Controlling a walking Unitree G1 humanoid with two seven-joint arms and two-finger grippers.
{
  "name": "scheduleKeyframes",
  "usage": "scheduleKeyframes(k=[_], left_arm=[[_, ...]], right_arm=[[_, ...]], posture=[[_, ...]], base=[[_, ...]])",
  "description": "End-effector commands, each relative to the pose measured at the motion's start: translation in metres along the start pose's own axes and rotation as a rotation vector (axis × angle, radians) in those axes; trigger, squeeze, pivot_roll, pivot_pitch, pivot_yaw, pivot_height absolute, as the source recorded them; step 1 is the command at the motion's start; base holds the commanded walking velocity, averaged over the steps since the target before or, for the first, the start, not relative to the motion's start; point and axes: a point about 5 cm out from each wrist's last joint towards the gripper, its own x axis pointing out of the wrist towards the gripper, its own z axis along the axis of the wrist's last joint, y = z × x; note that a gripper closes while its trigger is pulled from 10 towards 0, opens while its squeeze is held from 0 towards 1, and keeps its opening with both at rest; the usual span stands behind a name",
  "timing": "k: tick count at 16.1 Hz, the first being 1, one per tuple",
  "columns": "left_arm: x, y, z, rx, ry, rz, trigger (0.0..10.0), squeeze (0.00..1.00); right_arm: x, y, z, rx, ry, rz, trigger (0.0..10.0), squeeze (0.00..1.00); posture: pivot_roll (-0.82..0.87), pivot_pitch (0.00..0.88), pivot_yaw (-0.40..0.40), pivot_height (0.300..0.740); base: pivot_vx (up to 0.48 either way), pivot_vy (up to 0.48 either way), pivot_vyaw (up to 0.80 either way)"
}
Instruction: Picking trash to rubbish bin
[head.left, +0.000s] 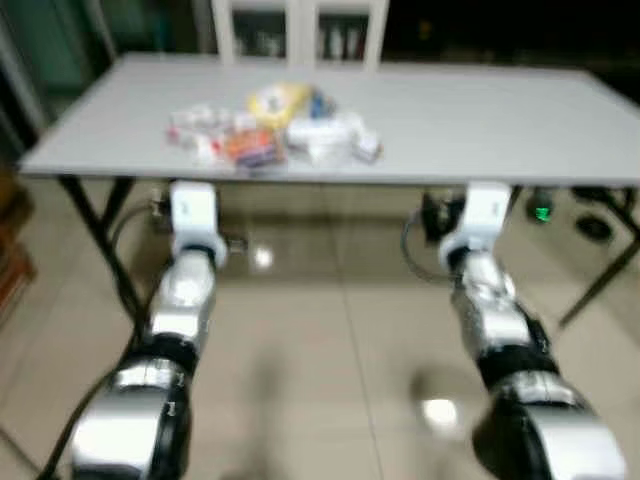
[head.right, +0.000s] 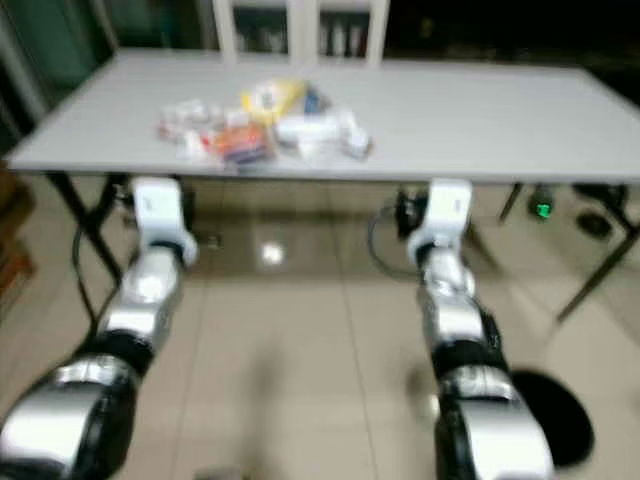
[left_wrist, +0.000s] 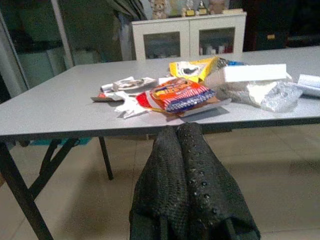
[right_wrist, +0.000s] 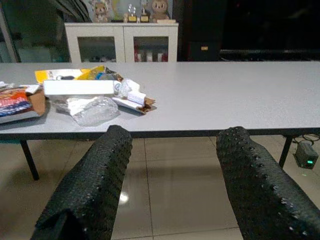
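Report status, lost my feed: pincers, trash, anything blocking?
Left pincer shut, right pincer open, both short of the table. Trash pile untouched on top. Nothing blocking.

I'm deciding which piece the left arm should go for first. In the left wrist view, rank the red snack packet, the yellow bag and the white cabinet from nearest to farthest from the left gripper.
1. Red snack packet, at the table's near edge, just beyond the left gripper.
2. Yellow bag, farther back in the trash pile.
3. White cabinet, beyond the table.
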Motion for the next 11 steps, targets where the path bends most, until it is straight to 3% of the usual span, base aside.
scheduleKeyframes(k=[1,11], left_arm=[[0.004,0.0035,0.0069,0.015,-0.014,0.012,10.0,0.0],[0.0066,0.0025,0.0138,0.041,-0.041,0.0,10.0,0.0]], right_arm=[[0.0035,0.0052,0.0062,0.006,-0.013,0.015,10.0,0.0],[0.0034,0.0073,0.0061,0.01,-0.014,0.016,10.0,0.0]], posture=[[0.03,0.0,-0.056,0.74],[0.03,0.0,-0.042,0.74]], base=[[0.48,0.0,0.0],[0.48,0.0,0.0]])
